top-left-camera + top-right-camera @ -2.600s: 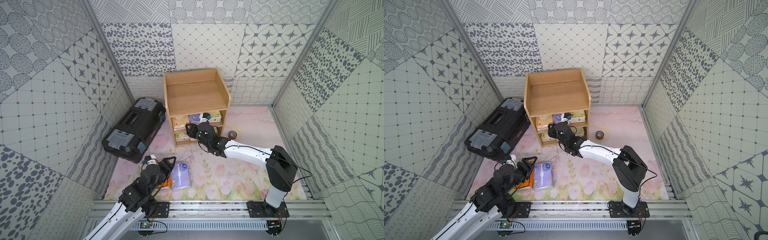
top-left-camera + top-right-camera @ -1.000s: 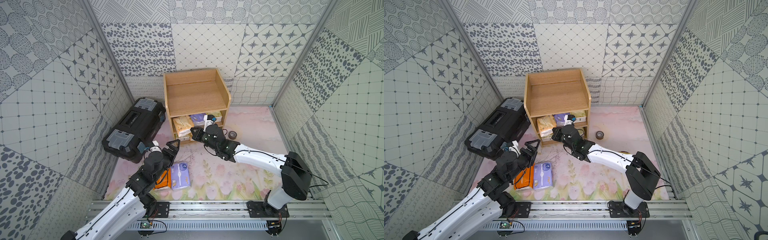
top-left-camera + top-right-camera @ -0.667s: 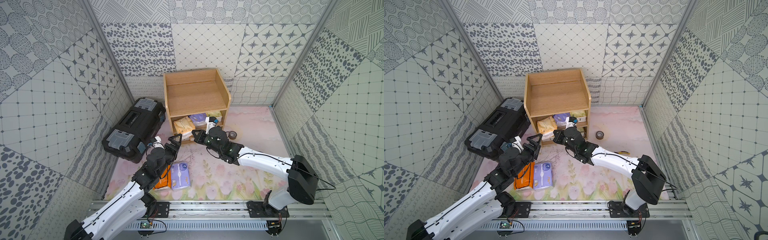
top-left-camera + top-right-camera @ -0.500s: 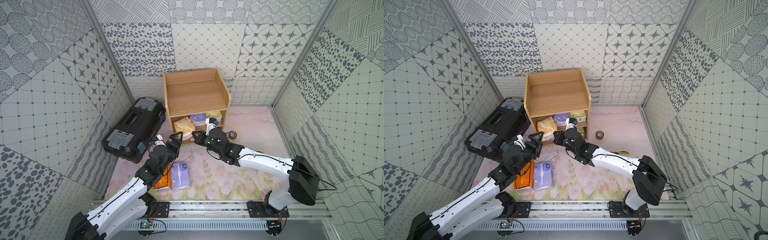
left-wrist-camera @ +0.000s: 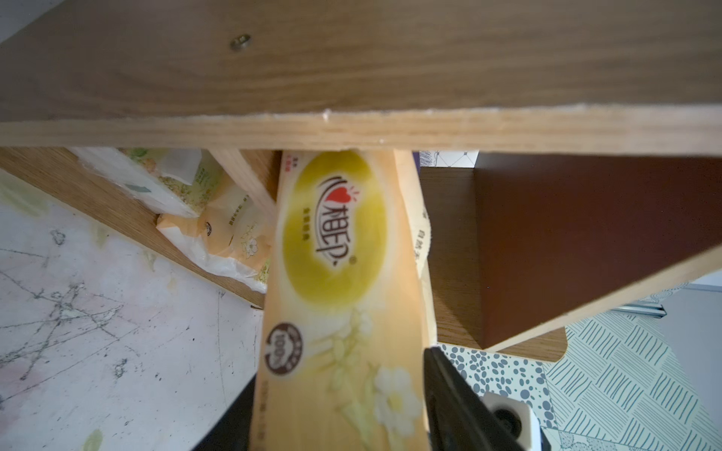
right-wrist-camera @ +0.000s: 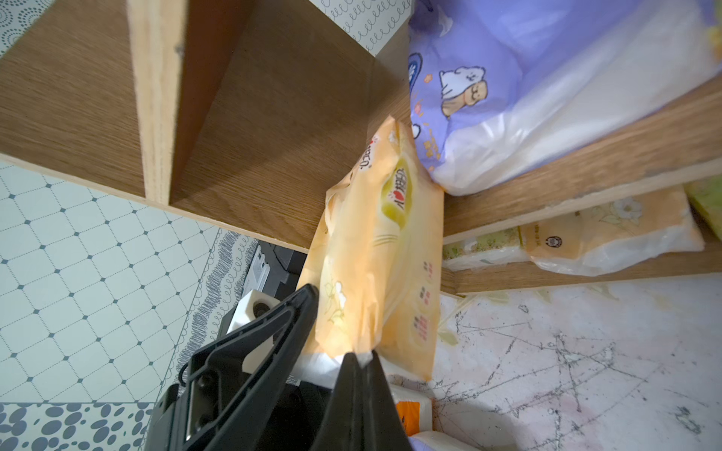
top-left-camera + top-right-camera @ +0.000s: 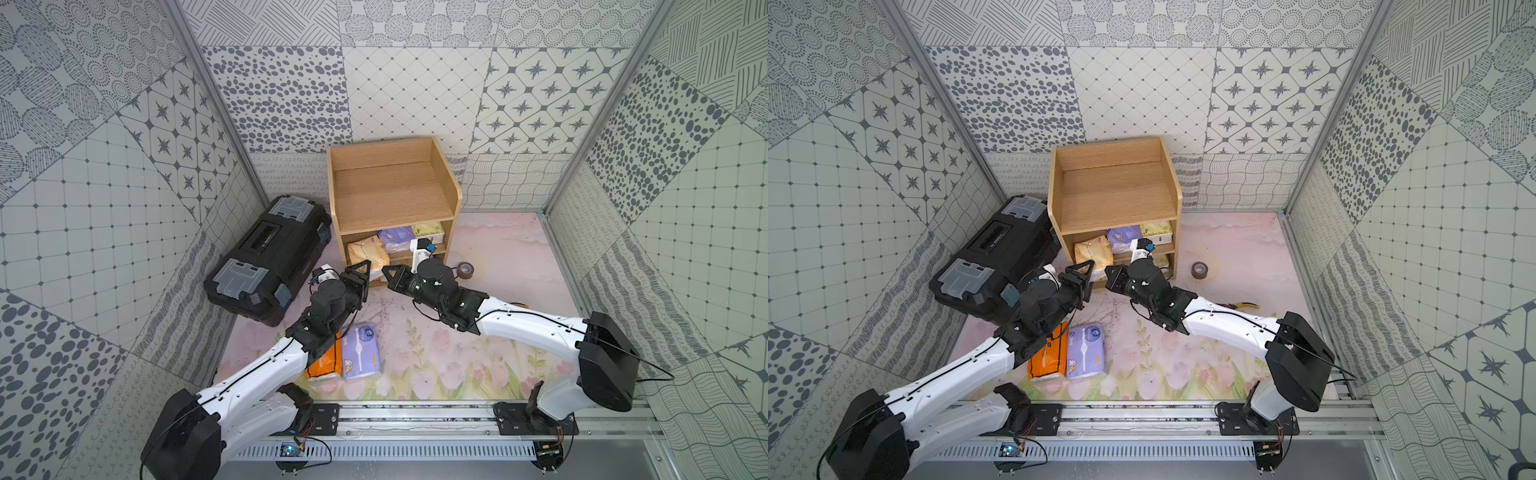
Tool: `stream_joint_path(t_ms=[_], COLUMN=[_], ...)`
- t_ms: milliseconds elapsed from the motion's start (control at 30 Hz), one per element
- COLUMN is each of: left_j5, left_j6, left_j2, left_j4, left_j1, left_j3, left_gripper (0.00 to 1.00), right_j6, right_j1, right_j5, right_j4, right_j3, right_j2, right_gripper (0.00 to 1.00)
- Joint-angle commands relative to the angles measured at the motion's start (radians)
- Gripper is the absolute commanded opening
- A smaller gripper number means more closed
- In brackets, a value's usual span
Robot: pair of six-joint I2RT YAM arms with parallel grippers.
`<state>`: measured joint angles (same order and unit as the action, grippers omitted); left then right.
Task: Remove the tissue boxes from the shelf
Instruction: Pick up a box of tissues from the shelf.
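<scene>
Right gripper (image 6: 357, 353), jaws pressed together, pinches the clear end flap of the tilted peach-yellow pack (image 6: 375, 254). Left gripper (image 7: 360, 268) is closing on the same pack from either side, not yet gripping it.

The pack leans out of the left half of the middle tier of the shelf (image 7: 390, 195). Its far end sits under the top board and its near end hangs forward of the shelf front. That end does not touch the floor.

At 3 o'clock of it on the same tier lies the upper lavender pack (image 7: 395, 240), followed by a pale green-yellow pack (image 7: 428, 230). The bottom tier holds a second peach-yellow pack (image 6: 609, 230) and a second pale green-yellow pack (image 5: 172, 187).

In both top views an orange pack (image 7: 328, 365) and the lower lavender pack (image 7: 361, 353) lie side by side, touching, on the floral mat (image 7: 457, 365) at 6 o'clock of the shelf. The left arm partly covers the orange one.

A black toolbox (image 7: 266, 257) stands just beside the shelf at 8 o'clock. A grey tape roll (image 7: 465, 271) lies near the shelf foot at 4 o'clock.
</scene>
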<state>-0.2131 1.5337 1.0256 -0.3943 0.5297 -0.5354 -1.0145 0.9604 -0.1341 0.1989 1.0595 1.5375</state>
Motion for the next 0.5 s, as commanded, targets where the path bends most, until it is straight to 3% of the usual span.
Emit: stream_joint_path(t_ms=[0,233,267,333,467], left_j5=[-0.012,-0.012,-0.012,-0.011,0.006], left_j6=[-0.004,-0.04,-0.044,-0.052,-0.076], left_j2=[0.024,0.026,0.023,0.008,-0.045], left_j4=[-0.126,-0.122,-0.119,-0.106,-0.049], left_j1=[-0.01,-0.009,-0.01,-0.01,-0.009], left_j3=[-0.015,-0.021,-0.021,-0.018,-0.016], left_gripper=[0.46,0.29,0.27,0.26,0.24], right_j6=[-0.007,0.005,0.012,0.042,0.101], right_j1=[0.007,0.008,0.008,0.007,-0.023], right_j5=[0.011,0.017,0.017,0.014,0.061], right_j4=[0.044,0.037,0.035,0.014,-0.06], right_j3=[-0.011,0.002,0.004,0.01,0.021], right_j2=[-0.036,-0.04,-0.043,-0.059,-0.099], right_gripper=[0.0,0.0,0.05,0.26,0.53])
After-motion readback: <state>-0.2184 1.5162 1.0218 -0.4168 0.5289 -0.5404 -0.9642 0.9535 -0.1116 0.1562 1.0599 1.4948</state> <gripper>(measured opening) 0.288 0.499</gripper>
